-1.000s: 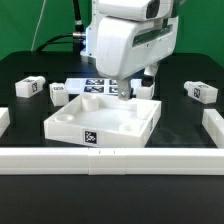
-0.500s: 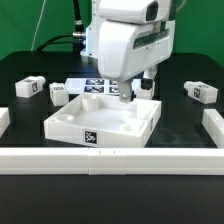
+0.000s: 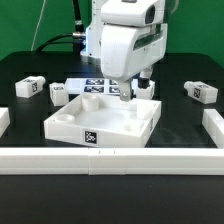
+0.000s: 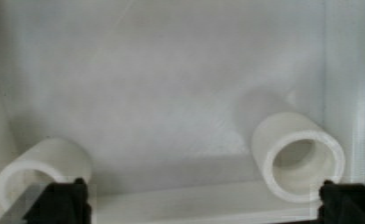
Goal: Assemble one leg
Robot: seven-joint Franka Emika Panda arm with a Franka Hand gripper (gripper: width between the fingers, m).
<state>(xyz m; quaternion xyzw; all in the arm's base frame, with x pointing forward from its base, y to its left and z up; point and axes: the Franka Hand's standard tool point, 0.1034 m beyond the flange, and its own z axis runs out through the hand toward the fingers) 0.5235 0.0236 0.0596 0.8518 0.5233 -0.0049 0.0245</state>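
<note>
The large white tray-like piece [image 3: 100, 120] lies in the middle of the black table, with a marker tag on its front wall. My gripper [image 3: 126, 92] hangs over its far edge. In the wrist view my gripper [image 4: 204, 203] is open and empty, with its dark fingertips [image 4: 63, 202] wide apart above the tray's inner floor and two round corner sockets [image 4: 305, 152]. Small white tagged legs lie on the table: two at the exterior view's left [image 3: 30, 88] [image 3: 60, 94], one at the right [image 3: 201, 92], and one [image 3: 146, 88] behind the gripper, partly hidden.
The marker board [image 3: 92, 87] lies behind the tray. White rails border the table at the front [image 3: 110, 160], the left [image 3: 3, 120] and the right [image 3: 213, 126]. Cables and a green backdrop are at the rear.
My gripper has kept nearly the same place in the exterior view, over the tray's far edge. The tray and the legs have not moved.
</note>
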